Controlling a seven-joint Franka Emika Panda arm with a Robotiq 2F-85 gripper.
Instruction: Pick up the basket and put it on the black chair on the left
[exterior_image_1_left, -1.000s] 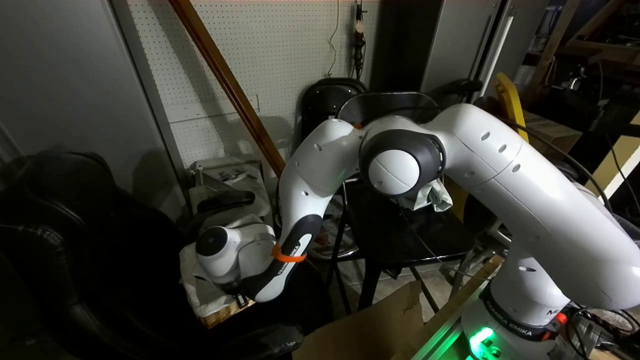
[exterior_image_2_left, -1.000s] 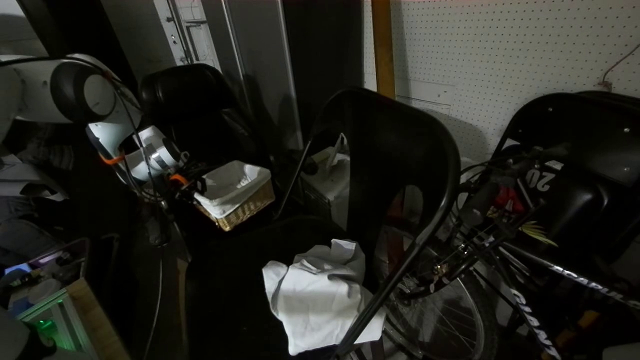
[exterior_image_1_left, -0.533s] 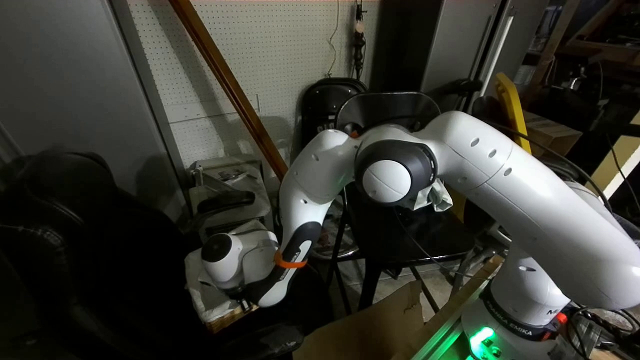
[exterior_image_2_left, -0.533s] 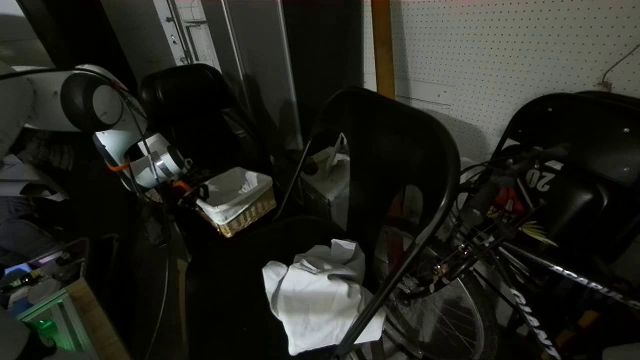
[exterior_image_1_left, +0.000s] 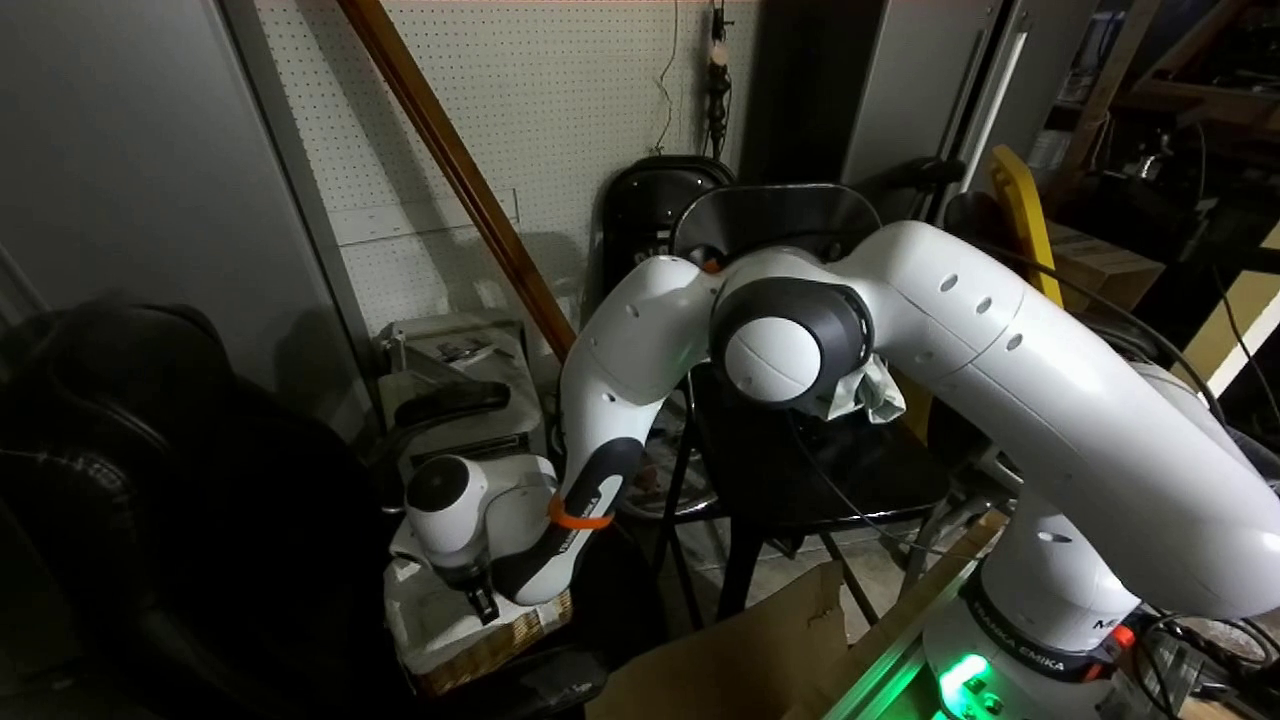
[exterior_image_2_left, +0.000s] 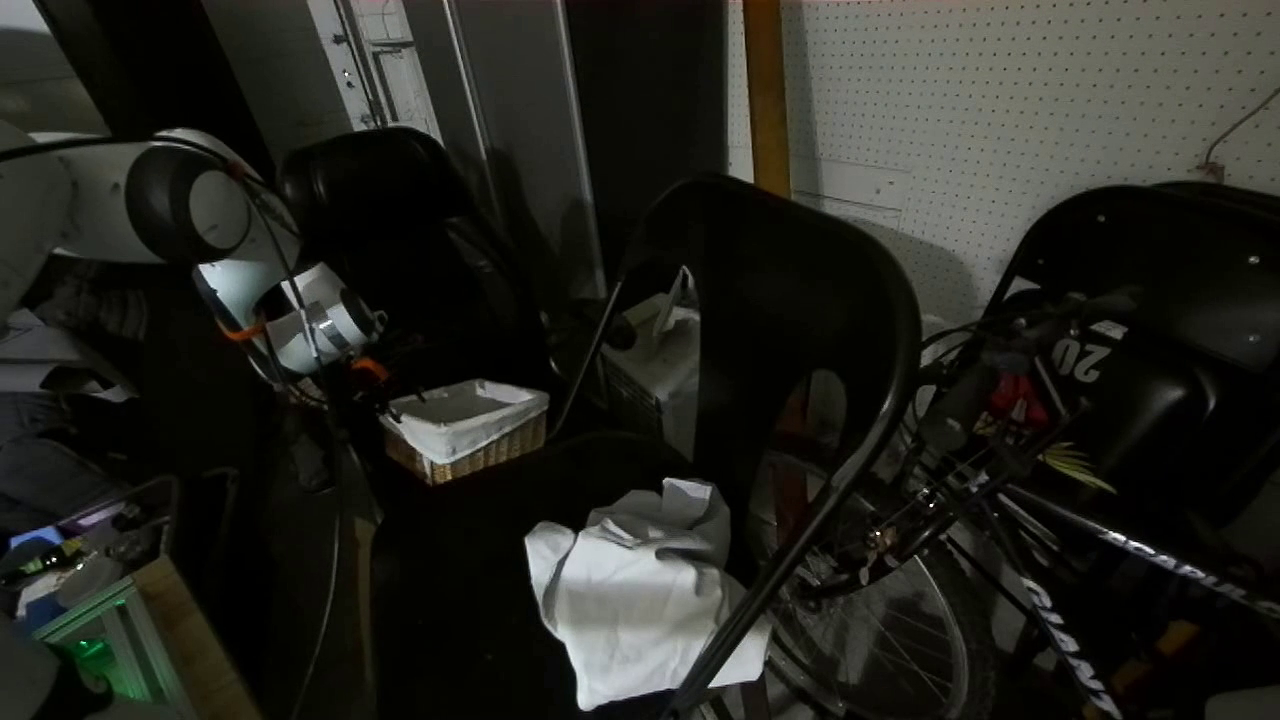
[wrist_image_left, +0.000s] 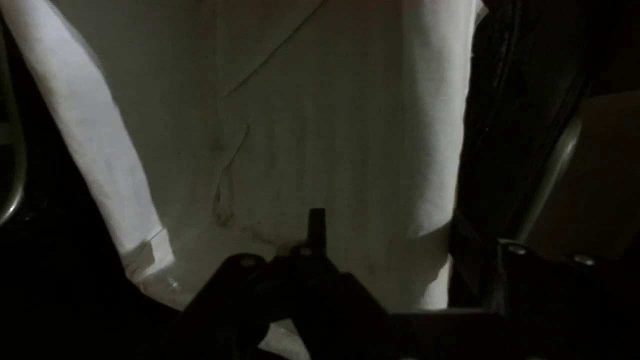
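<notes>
I read my black two-finger gripper (wrist_image_left: 402, 230), jaws apart, as astride the rectangular, white-lined tan wicker basket's side (wrist_image_left: 440, 200), its length running away.

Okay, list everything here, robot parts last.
Basket: one, tan, over armchair
Armchair: one, black, beneath basket
Liner: one, white, inside basket
Pegboard: one, white, background
Folding chairs: at least two, black, before pegboard
Cloth: one, white, on folding chair
Bicycle: one, black, among folding chairs
Beam: one, brown, before pegboard
Cabinet: at least one, grey, beside pegboard
Cardboard: one, brown, near folding chair
Unidentified object: one, yellow, near cabinet
Other clutter: uncounted, dim, throughout
Arm: one, white, over armchair
Gripper: one, black, at basket rim
</notes>
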